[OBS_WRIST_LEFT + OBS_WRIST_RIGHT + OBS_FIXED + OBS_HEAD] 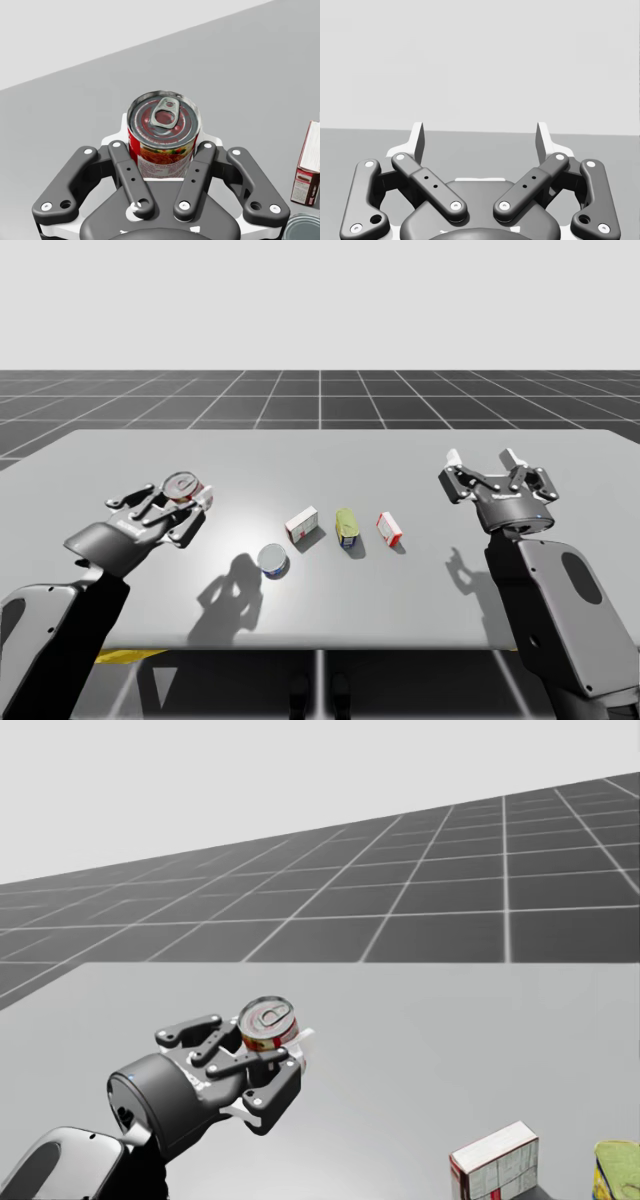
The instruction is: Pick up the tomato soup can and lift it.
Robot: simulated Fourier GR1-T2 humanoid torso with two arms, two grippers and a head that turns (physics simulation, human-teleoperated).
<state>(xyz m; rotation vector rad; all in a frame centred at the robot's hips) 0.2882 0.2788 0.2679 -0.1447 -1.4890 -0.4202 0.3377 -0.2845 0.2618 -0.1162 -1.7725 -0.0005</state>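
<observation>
The tomato soup can (183, 485) (268, 1025) (163, 132) is red with a silver pull-tab lid. It sits upright between the fingers of my left gripper (186, 492) (278, 1042) (165, 145), which is shut on it above the table's left side; its shadow falls on the table well below it. My right gripper (482, 460) (480, 140) hangs open over the table's right side with nothing between its fingers.
On the grey table (420, 455) lie a short blue-and-silver can (272, 560), a red-and-white box (301, 524), a yellow-green can on its side (347, 527) and a small red-and-white box (389, 529). The red-and-white box (495, 1165) and the short can (302, 227) lie beside my left gripper.
</observation>
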